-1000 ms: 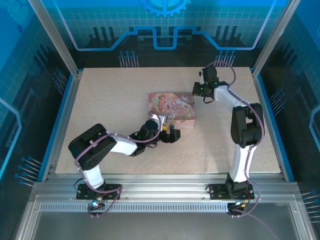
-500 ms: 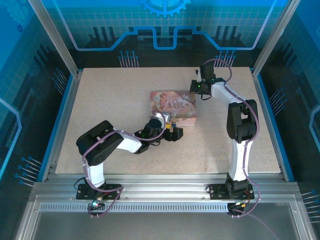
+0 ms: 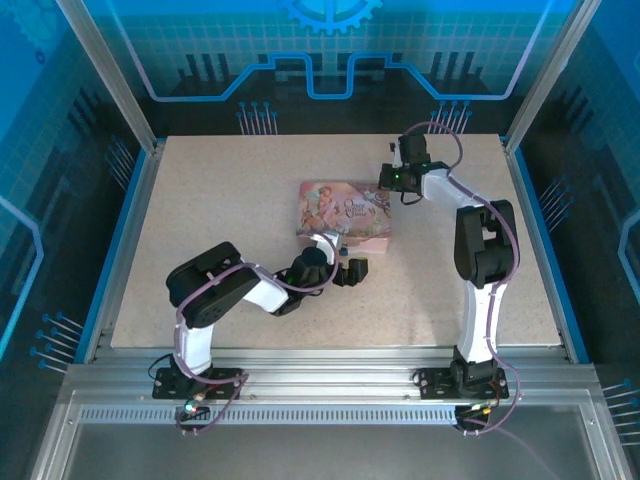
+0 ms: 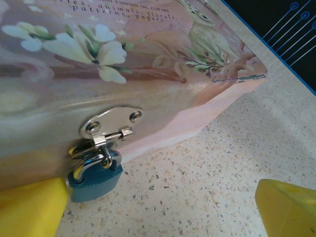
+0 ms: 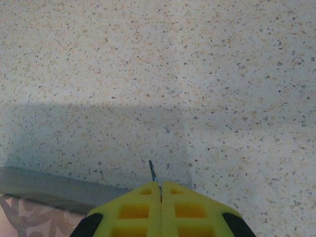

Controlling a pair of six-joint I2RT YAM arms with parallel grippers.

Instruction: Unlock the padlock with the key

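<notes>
The small blue padlock [image 4: 96, 177] hangs by its silver shackle from the hasp [image 4: 111, 123] on the front wall of the pink picture tin [image 4: 148, 74], its body hanging free above the table. My left gripper [image 4: 160, 212] is open, low on the table in front of the tin [image 3: 345, 210]. Its left yellow finger [image 4: 29, 207] is right beside the padlock, and nothing lies between the fingers. My right gripper [image 5: 161, 185] is shut on the key [image 5: 153, 171], whose thin blade pokes out past the fingertips, above the table by the tin's far right corner [image 5: 29, 217].
The tin lies in the middle of the speckled table [image 3: 220, 200]. Blue walls and aluminium posts [image 3: 130, 100] ring the table. The left gripper [image 3: 350, 270] is at the tin's near side, the right gripper [image 3: 395, 188] at its far right corner.
The left arm swung its elbow to the right and brought its gripper a little closer along the tin's front. The right gripper shifted slightly left near the tin's far corner.
</notes>
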